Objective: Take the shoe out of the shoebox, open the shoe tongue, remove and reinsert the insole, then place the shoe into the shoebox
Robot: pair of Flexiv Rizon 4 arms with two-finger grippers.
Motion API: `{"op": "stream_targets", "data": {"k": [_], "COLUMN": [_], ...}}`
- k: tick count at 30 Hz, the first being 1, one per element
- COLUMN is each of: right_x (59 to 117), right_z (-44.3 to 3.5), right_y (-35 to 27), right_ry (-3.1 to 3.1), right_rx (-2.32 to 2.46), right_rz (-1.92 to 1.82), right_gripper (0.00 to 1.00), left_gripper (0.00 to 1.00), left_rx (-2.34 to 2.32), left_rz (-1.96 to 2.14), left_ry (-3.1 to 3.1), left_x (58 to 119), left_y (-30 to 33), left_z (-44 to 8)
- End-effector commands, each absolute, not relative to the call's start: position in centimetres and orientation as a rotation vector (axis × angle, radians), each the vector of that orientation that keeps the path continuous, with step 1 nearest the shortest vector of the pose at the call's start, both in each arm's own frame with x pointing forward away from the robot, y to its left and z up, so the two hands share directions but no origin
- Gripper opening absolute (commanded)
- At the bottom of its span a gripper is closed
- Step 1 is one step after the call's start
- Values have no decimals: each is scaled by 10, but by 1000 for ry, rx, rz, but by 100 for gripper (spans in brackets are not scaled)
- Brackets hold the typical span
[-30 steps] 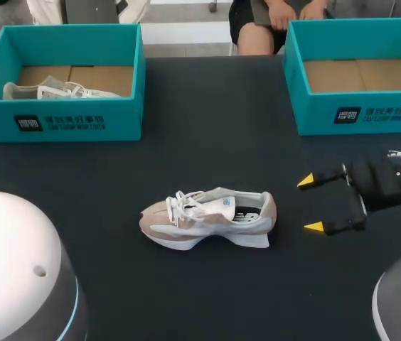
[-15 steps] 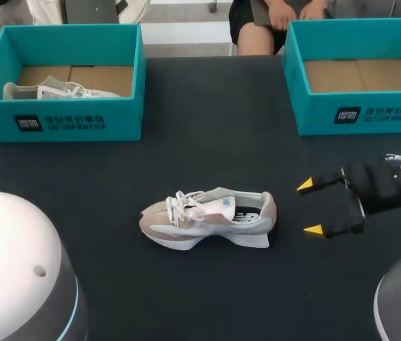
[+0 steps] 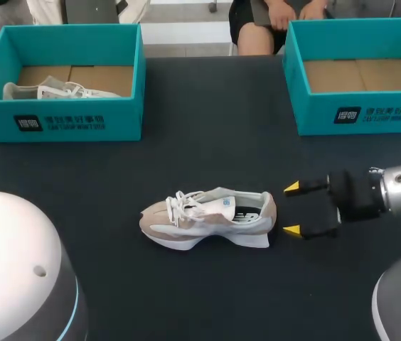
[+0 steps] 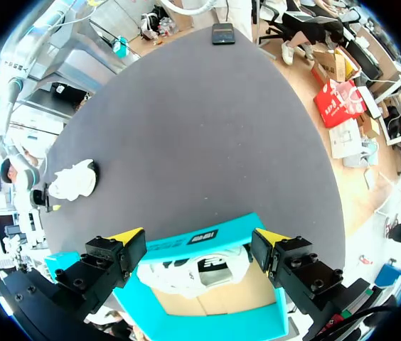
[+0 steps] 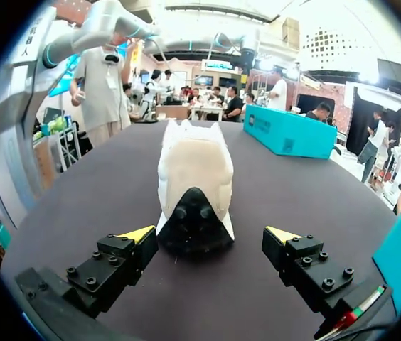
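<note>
Table (image 3: pixel 207 128): dark, matte; carries two shoeboxes at the far side and one shoe near the middle.

Beige-and-white sneaker (image 3: pixel 207 217): out of any box, standing upright on its sole on the table near the middle. The toe points toward my left side and the heel toward my right. White laces lie loose over the tongue, and a dark lining shows at the opening. In the right wrist view the sneaker (image 5: pixel 193 170) shows heel-on, with a black sole wedge under the heel.

Right gripper (image 3: pixel 291 209): low over the table, level, aimed at the sneaker's heel. Its fingers are spread and grasp nothing. The yellow tips sit just beside the heel, one toward the far side and one toward the near side. In its own view the right gripper (image 5: pixel 210 234) has the heel between and just ahead of its tips, and no contact shows.

Left gripper (image 4: pixel 199 236): raised above the left shoebox, fingers spread wide, nothing held. In the head view only one yellow tip shows, at the box's outer end.

Left shoebox (image 3: pixel 65 121): teal, lidless, with a brown cardboard floor, at the far left of the table. It appears again beneath the left gripper (image 4: pixel 207 245).

White sneaker (image 3: pixel 58 91): lies inside the left shoebox against its front wall.

Right shoebox (image 3: pixel 357 117): teal, lidless, at the far right, well apart from the beige-and-white sneaker. Only its cardboard floor shows inside.
</note>
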State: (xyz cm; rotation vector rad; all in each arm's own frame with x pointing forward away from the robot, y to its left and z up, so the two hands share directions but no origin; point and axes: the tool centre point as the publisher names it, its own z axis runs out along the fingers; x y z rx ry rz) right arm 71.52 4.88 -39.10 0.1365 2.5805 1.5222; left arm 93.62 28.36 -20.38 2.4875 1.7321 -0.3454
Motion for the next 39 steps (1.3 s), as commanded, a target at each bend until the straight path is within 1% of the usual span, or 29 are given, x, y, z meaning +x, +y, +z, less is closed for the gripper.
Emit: {"op": "stream_targets", "data": {"k": [1, 4, 5, 6, 39], "right_x": [712, 710, 710, 709, 722], "right_z": [-395, -395, -395, -395, -428], "right_y": [63, 70, 73, 75, 128], "right_ry": [2556, 2546, 2540, 2534, 2461], "right_rx": [183, 187, 187, 191, 148], "right_rz": [1509, 1512, 1514, 1517, 1661], "right_gripper": [100, 100, 100, 100, 100], "left_gripper": [100, 100, 88, 100, 100], "left_rx": [2487, 2487, 2487, 2487, 2487], "left_rz": [-339, -339, -339, -339, -339], "left_ry": [1732, 1732, 1732, 1732, 1732], "left_x": [934, 934, 934, 934, 934], "left_y": [283, 283, 283, 283, 283], "left_z": [-204, -204, -204, -204, -204]}}
